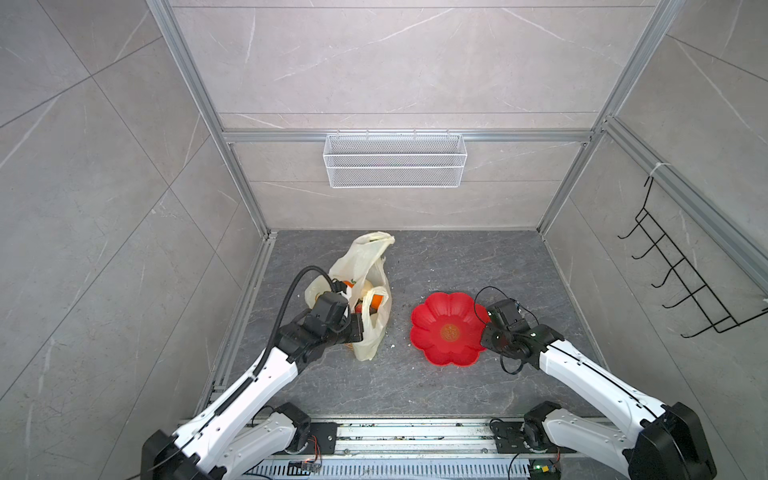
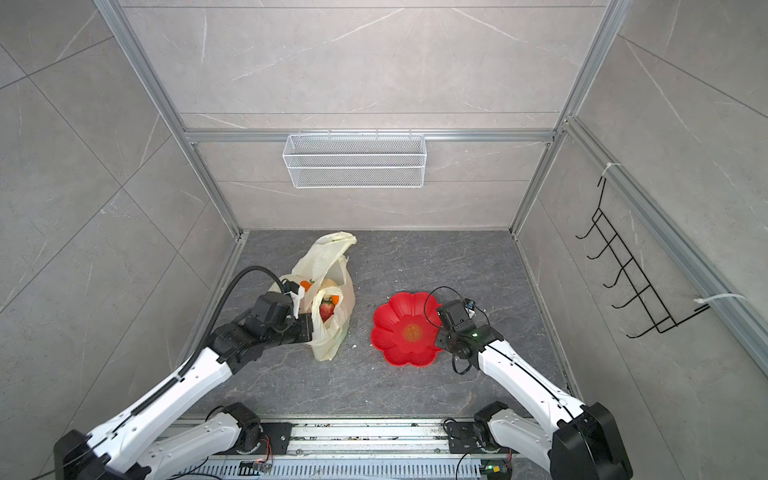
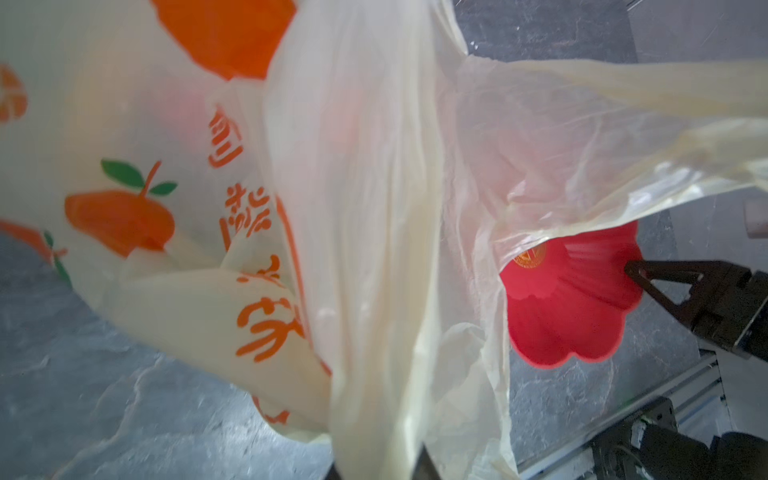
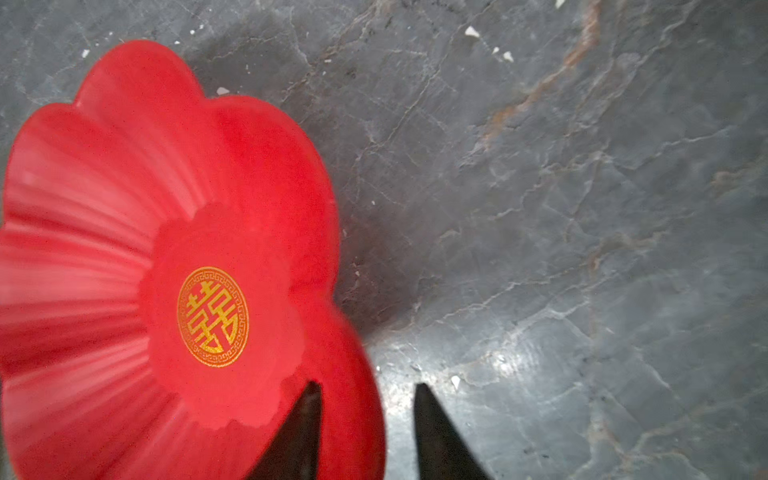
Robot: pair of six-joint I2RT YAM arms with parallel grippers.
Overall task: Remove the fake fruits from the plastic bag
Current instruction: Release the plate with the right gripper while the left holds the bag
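— Left wrist view, what's in it?
— Mostly the plastic bag [image 3: 374,208], right up at the lens: cream film, orange fruit prints, red writing. The left gripper [image 3: 378,473] is at the frame edge, fingers apart with a gathered strip of film between them. Fruit can't be made out here. There's an orange patch up top, print or fruit, can't tell.
— Top views?
— Both show the bag standing on the left half of the desk [image 1: 457,266], mouth up, with one loop handle poking up at the back. The fake fruits [image 1: 372,303] sit inside and show through the mouth. An orange [image 1: 376,300] shows in a top view and a red strawberry [image 2: 326,310] in a top view.
— Plate?
— The red flower-shaped plate [image 1: 432,307] is right of the bag, with a clear gap between them. The left wrist view catches part of it past the film, with a right finger at its rim.
— Right wrist view?
— It's the only one that settles the right gripper [image 4: 366,386]. The fingers are spread, one over the plate's inside and one over bare desk, with the rim in the gap. Can't tell whether they touch the rim. It also shows the gold emblem [image 4: 212,316] sharply, and white crumbs [image 4: 471,31] on the desk. The bag is outside that frame.
— Anything only the top views show?
— A wire basket [image 1: 395,160] on the back wall and a black hook rack [image 1: 673,270] on the right wall.
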